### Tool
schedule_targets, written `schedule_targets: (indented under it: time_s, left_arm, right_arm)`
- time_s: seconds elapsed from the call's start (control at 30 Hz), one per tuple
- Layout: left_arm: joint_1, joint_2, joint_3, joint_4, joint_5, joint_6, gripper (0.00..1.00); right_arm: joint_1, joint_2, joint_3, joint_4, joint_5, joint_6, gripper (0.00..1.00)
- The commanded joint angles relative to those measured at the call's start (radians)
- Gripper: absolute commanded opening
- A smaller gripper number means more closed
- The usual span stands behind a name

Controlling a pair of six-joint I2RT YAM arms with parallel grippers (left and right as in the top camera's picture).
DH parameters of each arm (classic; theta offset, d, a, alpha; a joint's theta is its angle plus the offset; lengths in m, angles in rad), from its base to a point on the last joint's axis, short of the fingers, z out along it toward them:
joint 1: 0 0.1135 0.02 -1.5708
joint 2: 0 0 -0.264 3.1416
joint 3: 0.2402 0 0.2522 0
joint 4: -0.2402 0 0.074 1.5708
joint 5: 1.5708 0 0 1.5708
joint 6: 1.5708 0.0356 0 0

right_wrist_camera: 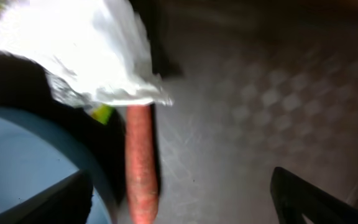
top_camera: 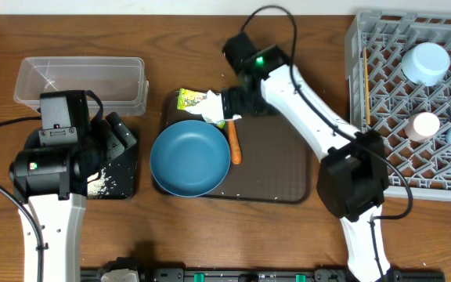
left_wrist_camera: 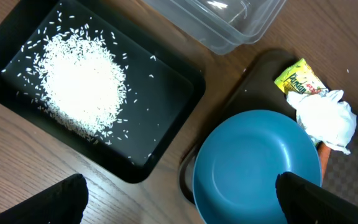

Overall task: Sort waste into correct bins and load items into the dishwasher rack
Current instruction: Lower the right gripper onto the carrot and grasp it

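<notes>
The blue plate (top_camera: 188, 157) lies on the left of the brown serving tray (top_camera: 280, 168). The carrot (top_camera: 235, 146) lies beside its right rim. The white tissue (top_camera: 214, 106) and the yellow-green wrapper (top_camera: 188, 99) lie behind it. My right gripper (top_camera: 237, 106) is open over the tissue and carrot; in the right wrist view the carrot (right_wrist_camera: 140, 162) lies between the fingers (right_wrist_camera: 182, 202), below the tissue (right_wrist_camera: 98, 56). My left gripper (left_wrist_camera: 179, 205) is open and empty above the plate's edge (left_wrist_camera: 260, 168) and the black tray (left_wrist_camera: 166, 93), which holds white rice (left_wrist_camera: 79, 84).
The clear tub (top_camera: 81, 82) stands at the back left, behind the black tray (top_camera: 128, 160). The grey rack (top_camera: 382, 102) at the right holds a light bowl (top_camera: 427, 63), white cups (top_camera: 423, 125) and chopsticks (top_camera: 365, 82) along its left side.
</notes>
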Motion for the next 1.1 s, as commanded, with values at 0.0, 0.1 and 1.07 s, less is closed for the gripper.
schedule_targets:
  time_s: [0.0,0.1,1.07]
  left_arm:
    - [0.005,0.001,0.016,-0.002,-0.008,-0.009,0.99]
    - [0.005,0.001,0.016,-0.002,-0.008,-0.009,0.99]
    - [0.005,0.001,0.016,-0.002,-0.008,-0.009,0.99]
  right_arm:
    - [0.027,0.004,-0.089,0.040,-0.023,0.023,0.85]
    - [0.035,0.004,-0.157,0.103,-0.064,0.023,0.83]
    - [-0.014,0.004,-0.248,0.105,0.000,-0.114,0.43]
